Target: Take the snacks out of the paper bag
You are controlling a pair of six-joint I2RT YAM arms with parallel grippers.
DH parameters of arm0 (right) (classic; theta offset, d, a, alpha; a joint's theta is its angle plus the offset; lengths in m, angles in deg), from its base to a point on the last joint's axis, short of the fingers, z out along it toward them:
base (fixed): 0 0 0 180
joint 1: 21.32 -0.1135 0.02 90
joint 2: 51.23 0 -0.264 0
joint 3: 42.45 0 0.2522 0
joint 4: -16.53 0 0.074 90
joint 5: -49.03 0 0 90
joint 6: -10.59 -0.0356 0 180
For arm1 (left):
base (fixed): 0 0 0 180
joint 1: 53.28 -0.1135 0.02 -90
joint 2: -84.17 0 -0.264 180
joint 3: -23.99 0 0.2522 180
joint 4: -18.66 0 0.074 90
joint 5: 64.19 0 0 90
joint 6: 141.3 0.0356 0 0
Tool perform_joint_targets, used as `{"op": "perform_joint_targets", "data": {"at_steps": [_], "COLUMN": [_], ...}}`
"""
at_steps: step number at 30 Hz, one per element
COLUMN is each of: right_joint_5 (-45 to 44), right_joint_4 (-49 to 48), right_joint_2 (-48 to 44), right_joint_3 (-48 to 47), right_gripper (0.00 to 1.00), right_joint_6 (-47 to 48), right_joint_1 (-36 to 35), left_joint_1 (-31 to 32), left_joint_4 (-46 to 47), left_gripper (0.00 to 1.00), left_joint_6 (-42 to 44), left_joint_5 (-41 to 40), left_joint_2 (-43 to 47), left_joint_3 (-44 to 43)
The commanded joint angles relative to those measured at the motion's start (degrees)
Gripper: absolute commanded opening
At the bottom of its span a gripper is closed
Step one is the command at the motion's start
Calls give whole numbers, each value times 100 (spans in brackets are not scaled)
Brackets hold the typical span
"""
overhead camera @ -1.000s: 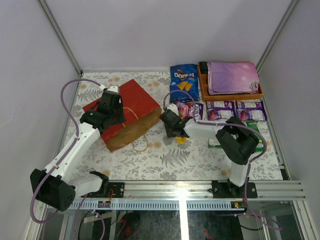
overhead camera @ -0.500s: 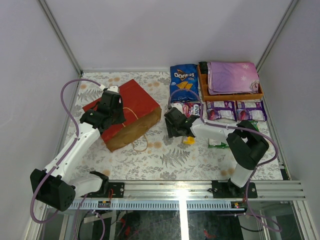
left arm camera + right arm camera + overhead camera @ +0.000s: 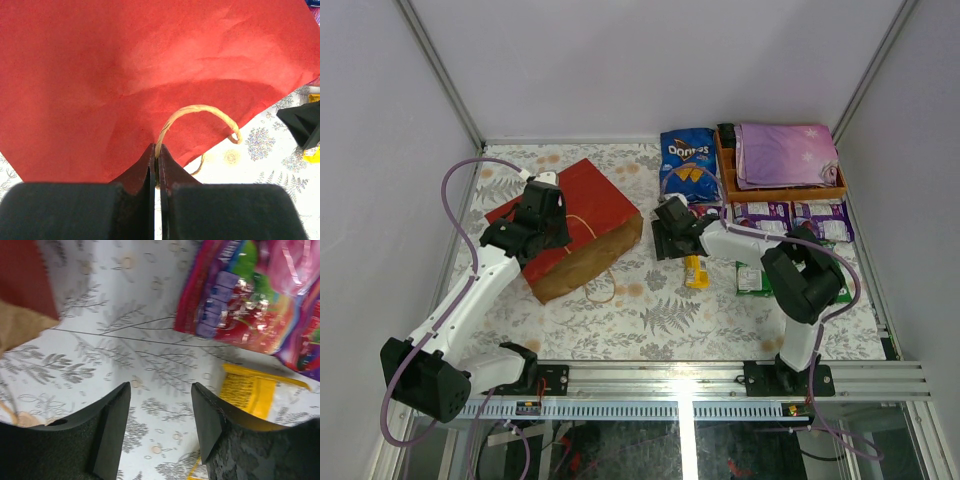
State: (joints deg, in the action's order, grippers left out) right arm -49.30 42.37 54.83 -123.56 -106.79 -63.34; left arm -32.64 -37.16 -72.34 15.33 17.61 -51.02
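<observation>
Pinching paper bag (image 3: pixel 125 75) handle (image 3: pixel 200 111), left tool (image 3: pixel 156 170); right tool (image 3: pixel 160 425) spread, empty, beside yellow packet (image 3: pixel 250 390).

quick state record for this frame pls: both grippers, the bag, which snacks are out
left gripper: shut on handle of paper bag
paper bag: lying on its side, red face up
right gripper: open, empty, over table beside yellow packet
snacks out: yellow packet, candy pack, Doritos bag, purple packs
tray: holds folded purple cloth
</observation>
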Motion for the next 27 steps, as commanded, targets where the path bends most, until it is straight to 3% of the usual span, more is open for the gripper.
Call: {"op": "perform_joint_targets", "data": {"at_steps": [1, 5, 9, 13, 16, 19, 27], "right_joint_5": [52, 491, 900, 773, 653, 668, 2620], "right_joint_4": [258, -105, -470, 270, 516, 849, 745], "right_joint_2": [-357, -690, -792, -802, -995, -1043, -2059], "right_joint_3": [92, 232, 302, 68, 220, 216, 806], "right_gripper": [60, 65, 54, 62, 80, 84, 91], "right_joint_6": [4, -577, -345, 1170, 2531, 3658, 6657], "right_joint_1": [220, 214, 212, 214, 218, 221, 224], "left_joint_1": [54, 54, 54, 53, 53, 59, 119], "left_joint_4": [251, 243, 244, 244, 250, 251, 249], "left_gripper": [0, 0, 0, 0, 0, 0, 0], "left_joint_6": [91, 93, 97, 91, 95, 94, 108], "left_joint_5": [47, 70, 63, 75, 107, 161, 330], "left_joint_2": [36, -1, 0, 12, 7, -41, -226], "left_joint_3": [35, 28, 34, 43, 35, -3, -18]}}
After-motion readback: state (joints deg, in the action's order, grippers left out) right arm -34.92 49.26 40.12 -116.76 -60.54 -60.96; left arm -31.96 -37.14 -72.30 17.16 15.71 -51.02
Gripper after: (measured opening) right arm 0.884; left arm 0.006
